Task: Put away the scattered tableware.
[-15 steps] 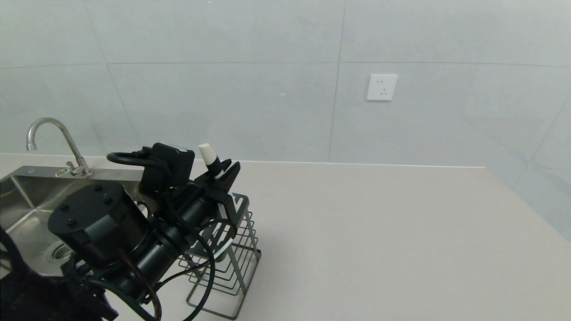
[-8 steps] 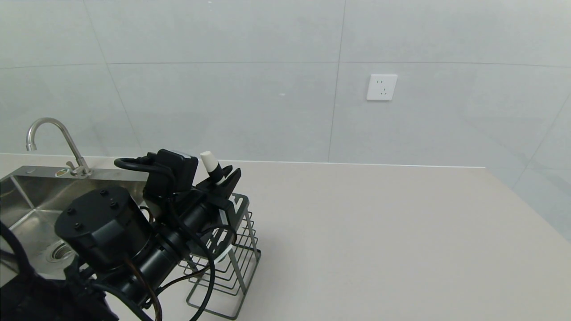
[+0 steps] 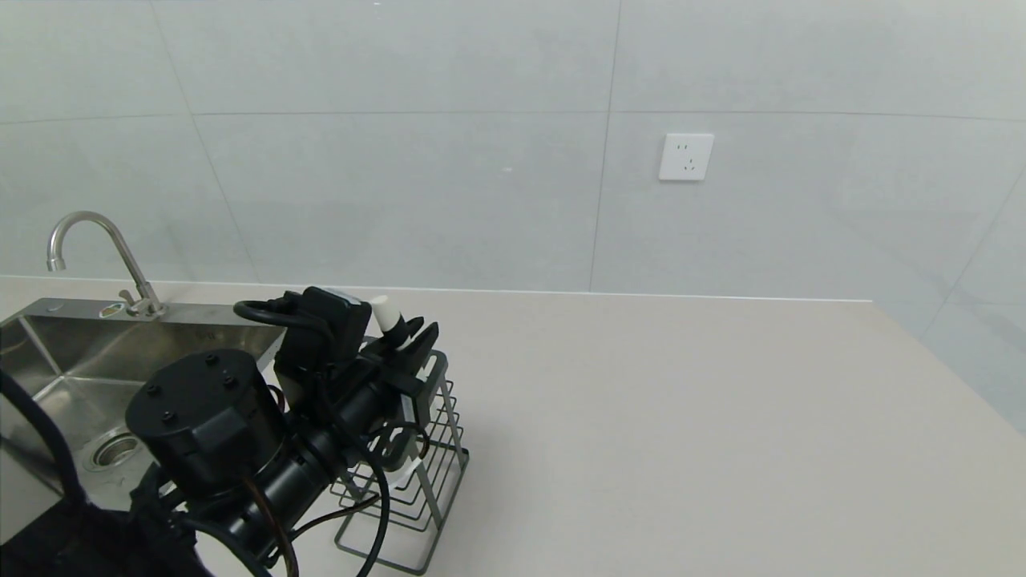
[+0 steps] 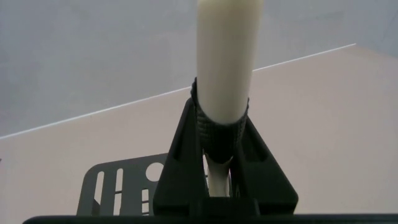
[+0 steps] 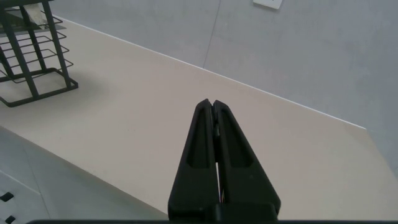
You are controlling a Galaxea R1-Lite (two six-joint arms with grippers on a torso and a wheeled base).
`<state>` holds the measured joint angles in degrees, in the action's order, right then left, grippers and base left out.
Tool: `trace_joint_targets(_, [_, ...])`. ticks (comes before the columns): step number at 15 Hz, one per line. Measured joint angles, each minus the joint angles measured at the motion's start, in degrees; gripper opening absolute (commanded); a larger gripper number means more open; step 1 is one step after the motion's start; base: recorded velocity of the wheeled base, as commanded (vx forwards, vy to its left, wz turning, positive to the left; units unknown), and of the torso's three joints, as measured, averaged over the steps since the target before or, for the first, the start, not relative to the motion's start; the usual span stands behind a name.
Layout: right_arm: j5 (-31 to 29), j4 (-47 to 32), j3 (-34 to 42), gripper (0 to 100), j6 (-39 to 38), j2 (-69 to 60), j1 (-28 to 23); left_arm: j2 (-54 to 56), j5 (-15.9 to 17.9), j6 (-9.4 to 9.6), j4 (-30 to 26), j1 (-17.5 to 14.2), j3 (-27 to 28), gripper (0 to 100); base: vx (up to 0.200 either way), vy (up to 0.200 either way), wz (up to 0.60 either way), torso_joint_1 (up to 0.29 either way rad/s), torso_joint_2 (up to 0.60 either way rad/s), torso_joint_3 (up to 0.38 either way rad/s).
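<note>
Left gripper [image 3: 407, 335] has its fingers clenched on the cream-white cylindrical utensil handle [image 4: 227, 56], the handle poking up just over the dark wire rack [image 3: 437, 457] on the beige worktop [image 3: 681, 417]; right gripper [image 5: 213, 111] hangs above the worktop, well apart from the rack, fingers pressed flat together.

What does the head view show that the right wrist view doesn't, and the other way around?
The head view adds the sink, the faucet, and the left gripper shut on a utensil at the rack. The right wrist view adds the right gripper, shut and empty, above the counter. Both share the rack, the counter and the wall.
</note>
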<state>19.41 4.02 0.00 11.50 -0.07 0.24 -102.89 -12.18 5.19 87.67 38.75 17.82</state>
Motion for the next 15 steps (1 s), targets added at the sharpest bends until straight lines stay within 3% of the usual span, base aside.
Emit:
trace_joint_targets(6, [0.0,0.0,0.0,0,0.0,0.0,0.0,-0.7,-0.1,0.02,0.2,0.5,-1.6,0,0.000,0.000,0.00,0.000,0.00,0.000])
trace_joint_targets(7, [0.0,0.0,0.0,0,0.0,0.0,0.0,-0.7,-0.1,0.06,0.2,0.5,-1.7,100,0.000,0.000,0.00,0.000,0.00,0.000])
trace_joint_targets(12, [0.0,0.0,0.0,0,0.0,0.0,0.0,-0.4,-0.2,0.20,0.3,0.4,-1.2,100,0.000,0.000,0.00,0.000,0.00,0.000])
trace_joint_targets(15, [0.0,0.0,0.0,0,0.0,0.0,0.0,0.5,0.0,1.72,2.0,-0.1,-0.7,100,0.000,0.000,0.00,0.000,0.00,0.000])
